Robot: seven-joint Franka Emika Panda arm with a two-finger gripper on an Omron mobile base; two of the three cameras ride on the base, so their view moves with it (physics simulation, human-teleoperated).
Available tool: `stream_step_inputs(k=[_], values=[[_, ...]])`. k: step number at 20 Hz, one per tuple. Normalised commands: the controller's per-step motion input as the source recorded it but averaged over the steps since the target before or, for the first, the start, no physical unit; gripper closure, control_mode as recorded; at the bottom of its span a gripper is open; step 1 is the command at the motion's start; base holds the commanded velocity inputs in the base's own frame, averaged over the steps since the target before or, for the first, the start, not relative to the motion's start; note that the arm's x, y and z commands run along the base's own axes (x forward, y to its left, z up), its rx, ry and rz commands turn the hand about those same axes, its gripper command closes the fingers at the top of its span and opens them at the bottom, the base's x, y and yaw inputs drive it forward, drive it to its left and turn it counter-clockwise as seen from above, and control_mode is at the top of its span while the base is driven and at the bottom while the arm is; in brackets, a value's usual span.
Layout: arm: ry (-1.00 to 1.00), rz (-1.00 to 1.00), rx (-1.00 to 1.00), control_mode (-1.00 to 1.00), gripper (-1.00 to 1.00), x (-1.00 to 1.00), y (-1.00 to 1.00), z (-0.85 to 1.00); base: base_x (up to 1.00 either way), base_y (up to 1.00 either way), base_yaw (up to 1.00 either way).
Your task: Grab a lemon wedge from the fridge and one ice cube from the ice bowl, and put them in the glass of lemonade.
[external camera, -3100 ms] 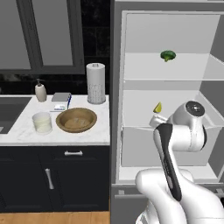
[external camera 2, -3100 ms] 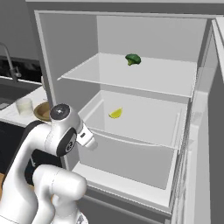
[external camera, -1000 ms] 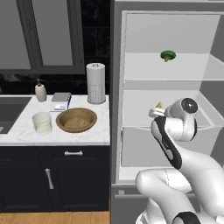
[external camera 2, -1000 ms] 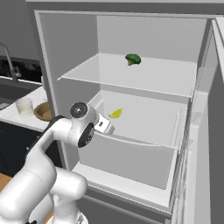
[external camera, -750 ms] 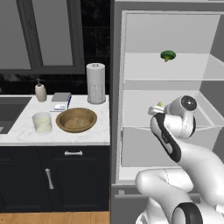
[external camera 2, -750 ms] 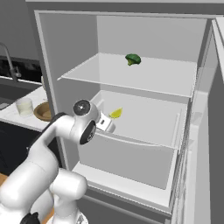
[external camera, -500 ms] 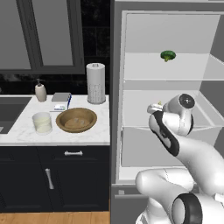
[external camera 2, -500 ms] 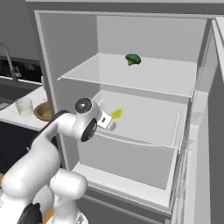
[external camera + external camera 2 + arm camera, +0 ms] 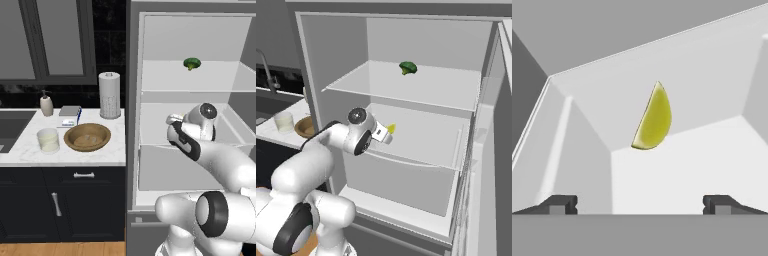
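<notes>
The fridge stands open, its white shelves showing. On its middle shelf lies the lemon wedge, a small yellow-green slice. In the hand view the lemon wedge sits straight ahead, beyond and between the two fingertips. My gripper reaches into the middle shelf and stands open just short of the wedge, holding nothing. In the left base view my gripper covers the wedge. On the counter left of the fridge sit the brown ice bowl and the glass of lemonade.
A green broccoli floret lies on the top fridge shelf. A paper towel roll, a soap bottle and a small box stand at the back of the counter. A sink is at the far left. The fridge door hangs open on the right.
The hand has pushed forward into the fridge's middle shelf and closed in on the lemon wedge. The jaws have stayed open. Nothing else has moved.
</notes>
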Motion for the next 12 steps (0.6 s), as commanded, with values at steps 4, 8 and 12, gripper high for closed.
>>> stream_step_inputs(k=[4,8,12], values=[[0.0,0.0,0.0,-1.0,-1.0,0.42,-0.22,-0.02,0.0,0.0,0.0],[0.0,0.0,0.0,-1.0,-1.0,0.49,-0.09,-0.09,0.0,0.0,0.0],[0.0,0.0,0.0,-1.0,-1.0,0.52,-0.05,-0.21,0.0,0.0,0.0]])
